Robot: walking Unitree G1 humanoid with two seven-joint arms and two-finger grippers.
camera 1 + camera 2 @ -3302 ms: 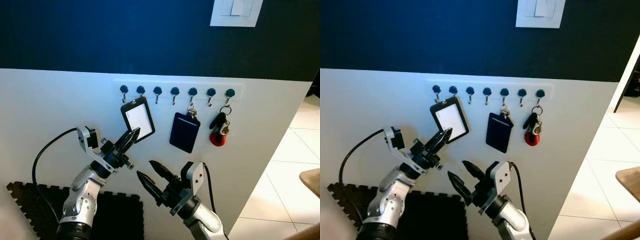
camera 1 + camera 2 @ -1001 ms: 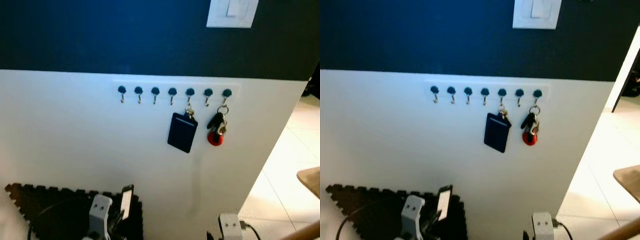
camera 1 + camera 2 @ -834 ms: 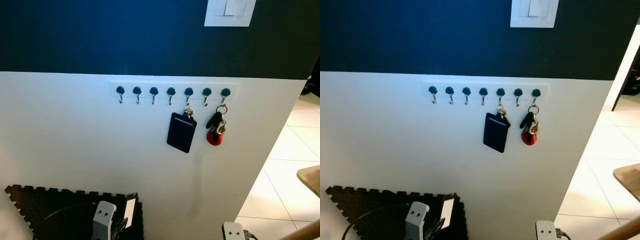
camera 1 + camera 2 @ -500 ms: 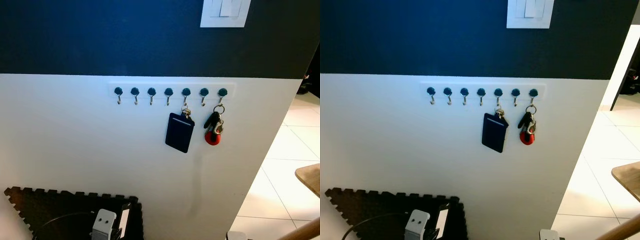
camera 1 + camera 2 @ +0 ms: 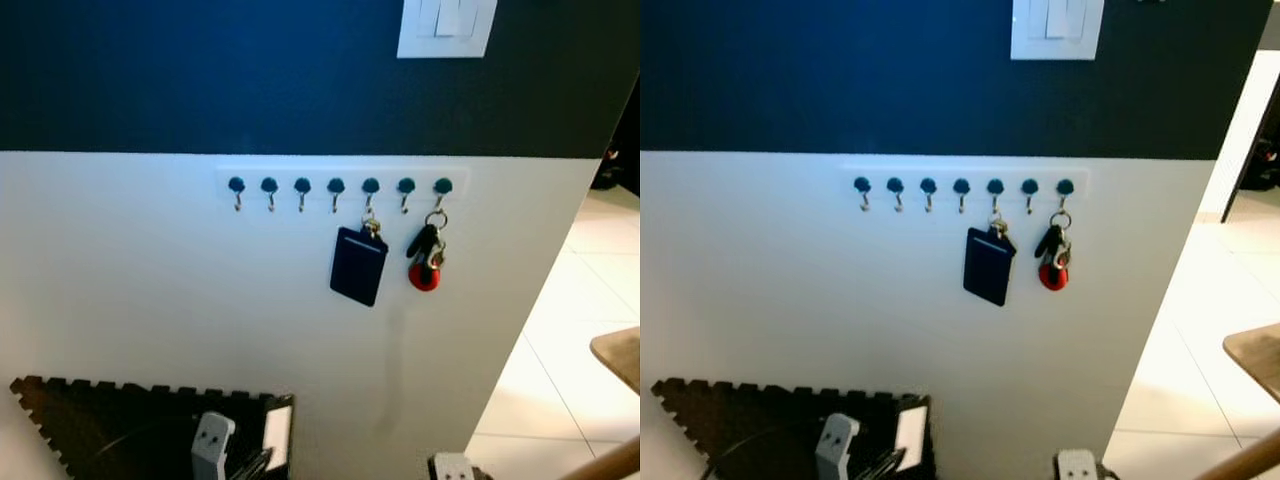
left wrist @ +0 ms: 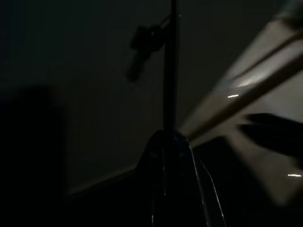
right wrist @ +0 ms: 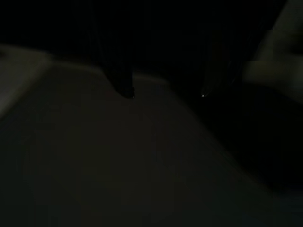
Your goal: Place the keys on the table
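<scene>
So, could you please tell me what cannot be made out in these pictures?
- Left gripper: left wrist view too dark to read its grip.
- Table: cut off by the frame's right edge.
- Keys: too small to count.
- Right wrist view: nearly black.

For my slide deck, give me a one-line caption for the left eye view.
Keys and a dark card holder hang from a seven-hook rack on a white wall.

text: none can be read | badge holder (image 5: 277, 437) by the left gripper: white face, no letters to make out | dark card holder (image 5: 358, 266): plain | keys (image 5: 425, 256): red tag, no mark legible | wall switch (image 5: 446, 27): plain
</scene>
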